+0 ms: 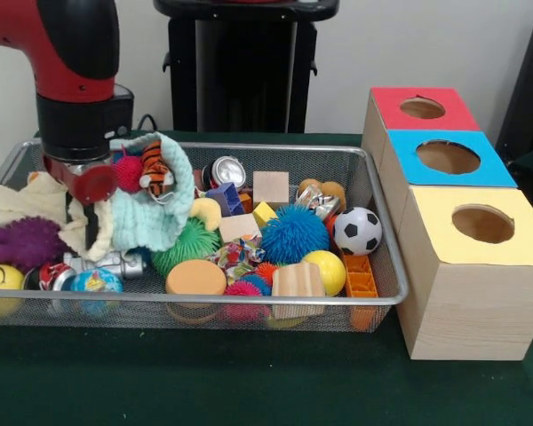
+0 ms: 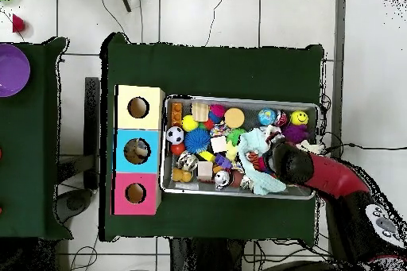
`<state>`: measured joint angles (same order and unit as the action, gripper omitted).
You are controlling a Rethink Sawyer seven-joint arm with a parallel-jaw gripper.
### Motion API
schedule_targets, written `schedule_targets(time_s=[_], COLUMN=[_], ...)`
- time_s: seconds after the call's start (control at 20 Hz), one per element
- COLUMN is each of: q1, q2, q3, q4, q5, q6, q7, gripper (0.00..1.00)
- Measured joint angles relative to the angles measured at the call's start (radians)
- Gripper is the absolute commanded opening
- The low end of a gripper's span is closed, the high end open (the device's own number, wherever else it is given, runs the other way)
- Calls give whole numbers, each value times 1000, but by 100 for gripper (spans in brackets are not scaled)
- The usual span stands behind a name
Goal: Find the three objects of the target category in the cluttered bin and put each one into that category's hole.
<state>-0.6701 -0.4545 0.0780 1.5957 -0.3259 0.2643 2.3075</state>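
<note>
The wire mesh bin (image 1: 386, 266) is full of mixed toys, and it also shows in the overhead view (image 2: 238, 99). My gripper (image 1: 90, 222) reaches down into the bin's left part, between a cream cloth (image 1: 22, 202) and a light teal cloth (image 1: 155, 213). Its tips are buried in the clutter. In the overhead view the arm's head (image 2: 286, 161) hides the gripper. A toy tiger (image 1: 156, 170) and a red spiky ball (image 1: 128, 172) lie just beside the wrist. Three wooden boxes stand next to the bin with a red top (image 1: 424, 108), a blue top (image 1: 448, 158) and a yellow top (image 1: 481, 224), each with a round hole.
The bin holds a purple spiky ball (image 1: 22, 241), a smiley ball (image 1: 0, 280), a green spiky ball (image 1: 191, 241), a blue spiky ball (image 1: 293, 232), a soccer ball (image 1: 357, 231), a crushed can (image 1: 227, 170), wooden blocks (image 1: 271, 186) and an orange disc (image 1: 195, 278). Something lies inside the blue box's hole (image 2: 137, 150).
</note>
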Motion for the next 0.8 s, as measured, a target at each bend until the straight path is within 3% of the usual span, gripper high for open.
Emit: schedule_targets(time_s=[0.3,0.8], q1=[51,134], q2=[-5,-26], q3=[-44,-80], q4=[45,175], q5=[73,309], q6=[-67,-166], q7=[0,0], gripper=[100,100])
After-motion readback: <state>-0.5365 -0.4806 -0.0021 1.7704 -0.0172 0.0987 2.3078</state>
